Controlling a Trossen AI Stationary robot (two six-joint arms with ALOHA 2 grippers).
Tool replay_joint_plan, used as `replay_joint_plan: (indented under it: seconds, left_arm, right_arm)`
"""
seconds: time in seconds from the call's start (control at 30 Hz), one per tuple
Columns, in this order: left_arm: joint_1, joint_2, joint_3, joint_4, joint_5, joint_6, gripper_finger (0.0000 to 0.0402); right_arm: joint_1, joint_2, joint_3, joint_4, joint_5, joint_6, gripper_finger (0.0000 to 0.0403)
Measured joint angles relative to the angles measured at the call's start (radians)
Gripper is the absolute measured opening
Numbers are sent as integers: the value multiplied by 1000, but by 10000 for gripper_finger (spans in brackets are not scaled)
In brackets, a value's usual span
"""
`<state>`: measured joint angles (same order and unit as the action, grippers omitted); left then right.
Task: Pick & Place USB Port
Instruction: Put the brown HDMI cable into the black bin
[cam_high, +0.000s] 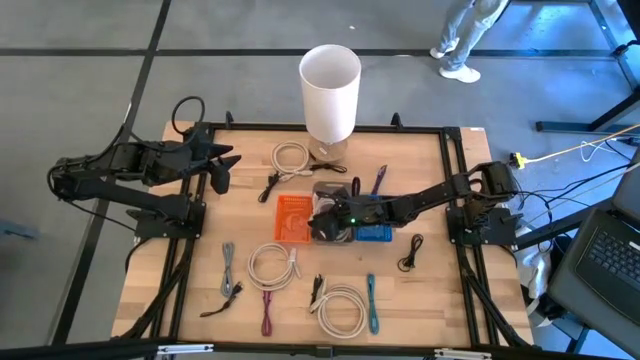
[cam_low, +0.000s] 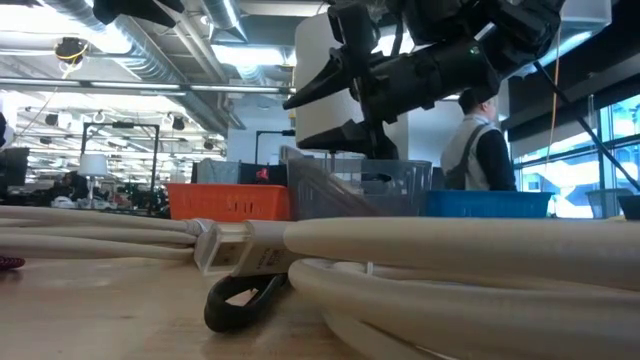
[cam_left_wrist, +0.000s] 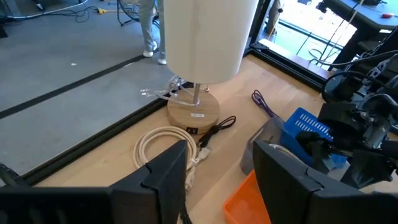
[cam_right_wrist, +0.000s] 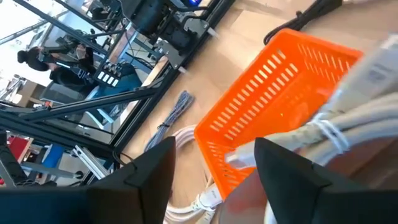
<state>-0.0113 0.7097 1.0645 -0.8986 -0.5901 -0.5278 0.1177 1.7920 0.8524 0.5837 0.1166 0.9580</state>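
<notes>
My right gripper (cam_high: 322, 213) is open and hovers over the three baskets in the table's middle: orange (cam_high: 292, 217), clear grey (cam_high: 333, 189) and blue (cam_high: 377, 234). In the right wrist view its fingers (cam_right_wrist: 214, 162) stand apart above the orange basket's (cam_right_wrist: 280, 81) edge, beside a tied white cable (cam_right_wrist: 348, 112) lying in the grey basket. The low view shows the gripper (cam_low: 315, 100) above the baskets' rims. My left gripper (cam_high: 222, 180) is open and waits near the table's left far corner.
A tall white lamp (cam_high: 330, 90) stands at the far edge on a wooden base. Loose cables lie about: white coils (cam_high: 290, 157) (cam_high: 273, 265) (cam_high: 340, 308), black (cam_high: 410, 252), grey (cam_high: 229, 270), magenta (cam_high: 267, 310), teal (cam_high: 372, 300). A person stands beyond the table.
</notes>
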Motion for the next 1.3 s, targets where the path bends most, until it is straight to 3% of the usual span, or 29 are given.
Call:
replay_joint_plan:
  seconds: [0.3, 0.43, 0.67, 1.0, 1.13, 1.3]
  left_arm:
    - [0, 0, 0, 0, 0, 0, 175]
    - [0, 0, 0, 0, 0, 0, 175]
    - [0, 13, 0, -2, 53, -7, 175]
    - [5, 131, 0, -64, 91, 1, 175]
    - [59, 224, 0, -63, 122, 1, 175]
    - [228, 383, 0, -54, 182, -58, 175]
  right_arm:
    - [-2, -21, 0, 176, 12, -103, 212]
    - [-6, -67, 0, 226, -36, -133, 204]
    - [-10, -237, 0, 221, -68, -251, 193]
    - [-10, -551, 0, 50, -68, -413, 181]
    - [-10, -638, 0, 5, -66, -449, 181]
    - [-9, -680, 0, -18, -65, -469, 181]
